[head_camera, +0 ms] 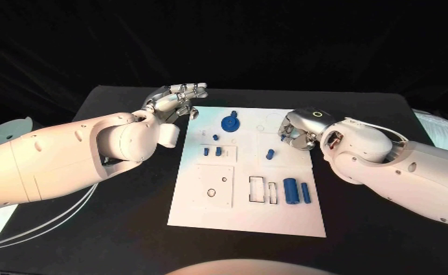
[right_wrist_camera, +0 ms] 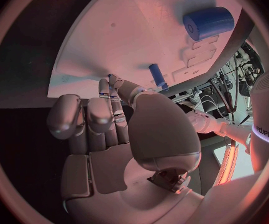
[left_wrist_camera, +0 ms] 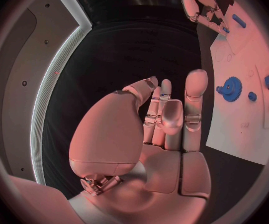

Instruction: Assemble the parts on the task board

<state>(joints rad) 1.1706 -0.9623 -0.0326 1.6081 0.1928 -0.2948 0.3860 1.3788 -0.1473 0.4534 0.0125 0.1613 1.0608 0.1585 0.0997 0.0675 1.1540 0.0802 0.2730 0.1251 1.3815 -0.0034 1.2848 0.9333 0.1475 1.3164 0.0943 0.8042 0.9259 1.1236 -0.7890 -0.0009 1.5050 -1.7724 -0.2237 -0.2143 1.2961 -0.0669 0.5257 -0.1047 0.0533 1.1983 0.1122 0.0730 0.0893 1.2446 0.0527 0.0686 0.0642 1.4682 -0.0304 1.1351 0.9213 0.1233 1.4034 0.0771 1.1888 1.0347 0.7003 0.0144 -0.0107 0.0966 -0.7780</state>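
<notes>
A white task board [head_camera: 247, 207] lies mid-counter [head_camera: 373, 223], carrying small blue parts: a gear [head_camera: 230, 122] near its far edge, two cylinders [head_camera: 296, 190] lying side by side toward its near right corner, and a small peg [head_camera: 270, 154] between them.

The left robot hand [head_camera: 175, 103] hovers over the board's far left corner, gear just beyond its fingertips toward the board's middle; its fingers are extended and slightly apart, holding nothing.

The right robot hand [head_camera: 299, 129] sits at the board's right edge, the peg just beside it toward the board's centre. Its fingers [right_wrist_camera: 109, 92] are curled in and drawn together; they pinch a small blue part at their tips.

The two cylinders lie nearer the robot than the right robot hand, apart from it.
</notes>
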